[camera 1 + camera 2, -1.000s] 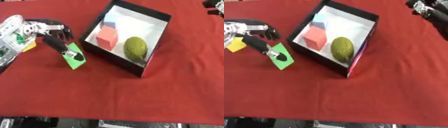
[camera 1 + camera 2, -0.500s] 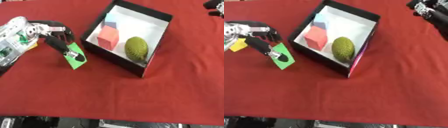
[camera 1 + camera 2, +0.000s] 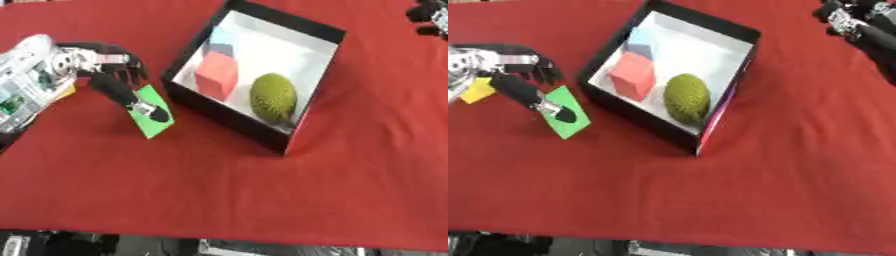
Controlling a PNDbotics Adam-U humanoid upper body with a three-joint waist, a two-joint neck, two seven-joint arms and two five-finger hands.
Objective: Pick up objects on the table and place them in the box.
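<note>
My left hand (image 3: pixel 98 67) reaches in from the left edge. Its thumb and curled fingers pinch a flat green block (image 3: pixel 150 113), which tilts just above the red cloth, a short way left of the box. The black box (image 3: pixel 311 30) with a white inside stands open at the upper middle. In it lie a red cube (image 3: pixel 216 76), a blue cube (image 3: pixel 220 44) and a green bumpy oval fruit (image 3: pixel 273 96). A small yellow piece (image 3: pixel 477 91) shows beside my left wrist. My right hand (image 3: pixel 849 19) sits at the top right corner, away from everything.
The red cloth covers the whole table (image 3: pixel 219 195). Its front edge runs along the bottom of the views, with dark clutter below it. Wide bare cloth lies in front of the box and to its right.
</note>
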